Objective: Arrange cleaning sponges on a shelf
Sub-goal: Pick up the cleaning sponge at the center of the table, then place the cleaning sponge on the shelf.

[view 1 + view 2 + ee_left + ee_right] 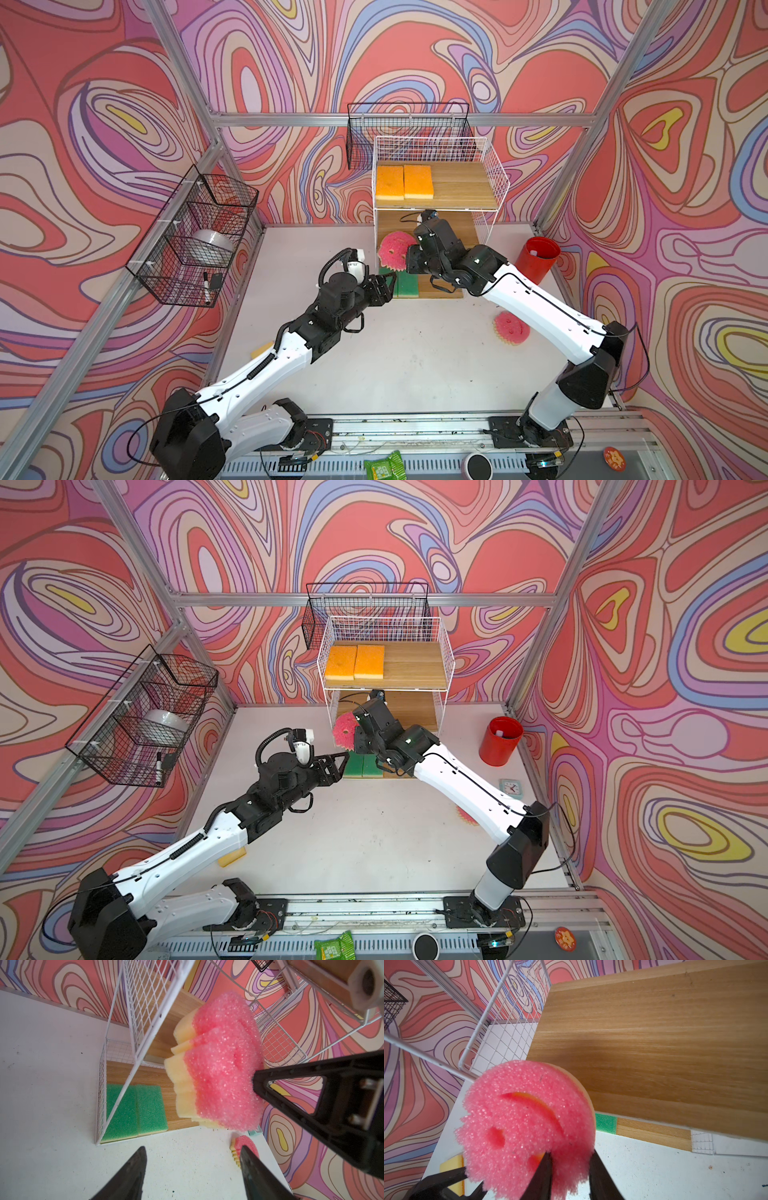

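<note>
The white wire shelf [494,187] stands at the back of the table. Two orange sponges [403,182] lie side by side on its top board, and two green sponges [405,284] on its lowest board. My right gripper [570,1153] is shut on the edge of a pink smiley sponge [519,1122], holding it tilted at the left front of the middle board [654,1043]. My left gripper [193,1148] is open and empty, just left of the green sponges. A second pink sponge [511,328] lies on the table beside the right arm. A yellow-based sponge [262,349] peeks out under the left arm.
Black wire baskets hang on the left wall [199,237] and behind the shelf [407,124]. A red cup [538,259] stands right of the shelf, with a small mint clock [510,788] nearer the front. A green packet [384,465] lies at the front rail.
</note>
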Controlling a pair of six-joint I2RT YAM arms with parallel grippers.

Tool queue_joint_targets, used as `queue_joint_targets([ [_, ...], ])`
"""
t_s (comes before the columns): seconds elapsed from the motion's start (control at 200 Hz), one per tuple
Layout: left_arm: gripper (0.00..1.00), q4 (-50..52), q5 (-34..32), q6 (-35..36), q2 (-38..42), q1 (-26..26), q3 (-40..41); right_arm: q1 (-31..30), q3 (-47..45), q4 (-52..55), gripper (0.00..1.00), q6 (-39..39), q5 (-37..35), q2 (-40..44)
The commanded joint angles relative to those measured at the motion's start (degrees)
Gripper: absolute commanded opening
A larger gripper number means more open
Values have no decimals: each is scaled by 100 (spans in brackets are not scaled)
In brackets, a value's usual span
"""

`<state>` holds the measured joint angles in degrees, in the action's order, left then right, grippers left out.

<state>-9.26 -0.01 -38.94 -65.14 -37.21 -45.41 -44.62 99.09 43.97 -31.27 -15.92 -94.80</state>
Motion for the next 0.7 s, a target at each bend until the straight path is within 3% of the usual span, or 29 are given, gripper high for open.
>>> queue_joint_targets([
  [0.0, 65, -288, 13, 96, -84, -41, -170, 28, 152, -107, 30, 79, 24, -73],
  [0.37, 40, -428, 116, 101, -557, -41, -525, 27, 233, -157, 31, 121, 20, -153],
  [0.526, 38, -472, 124, 88, -682, -40, -608, 26, 251, -164, 35, 145, 71, -188],
  [0.696, 38, -480, 93, 70, -728, -41, -658, 24, 256, -164, 47, 165, 126, -231],
])
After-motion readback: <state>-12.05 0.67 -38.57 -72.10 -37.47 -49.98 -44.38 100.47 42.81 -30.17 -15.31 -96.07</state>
